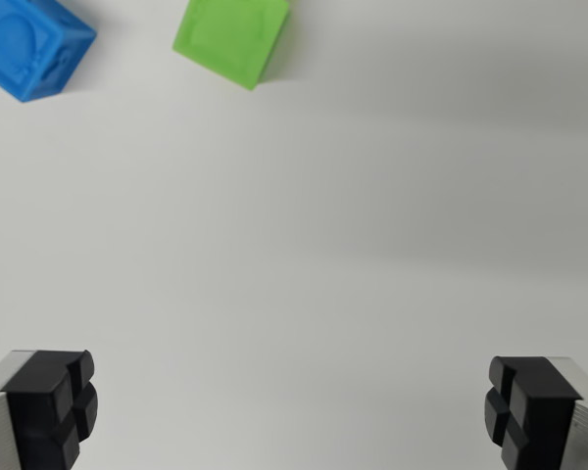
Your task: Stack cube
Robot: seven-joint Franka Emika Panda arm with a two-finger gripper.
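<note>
Blue comes first as we read across from the wrist view's left: a blue plastic cube with an embossed face (pixel 29 44) sits at the top-left corner, partly cut off by the frame edge and turned at an angle. Just beside it, apart and not touching, lies a green plastic cube (pixel 230 39), also rotated and clipped by the top edge. Both rest on a plain white tabletop (pixel 304 235), neither on the other, so we judge the stack not yet begun.

Lower down, our gripper (pixel 294 411) shows only its two black rubber-padded fingertips (pixel 54 406), one at each bottom corner. They stand wide apart with nothing between them: released and empty.

What matters for the coming move is that both cubes lie well ahead of the claw, toward the top of the view and off to its left, the green one nearer the claw's centre line. We look straight down at the table. We would expect to travel forward and leftward, then twist to match a cube's rotated faces before descending.
</note>
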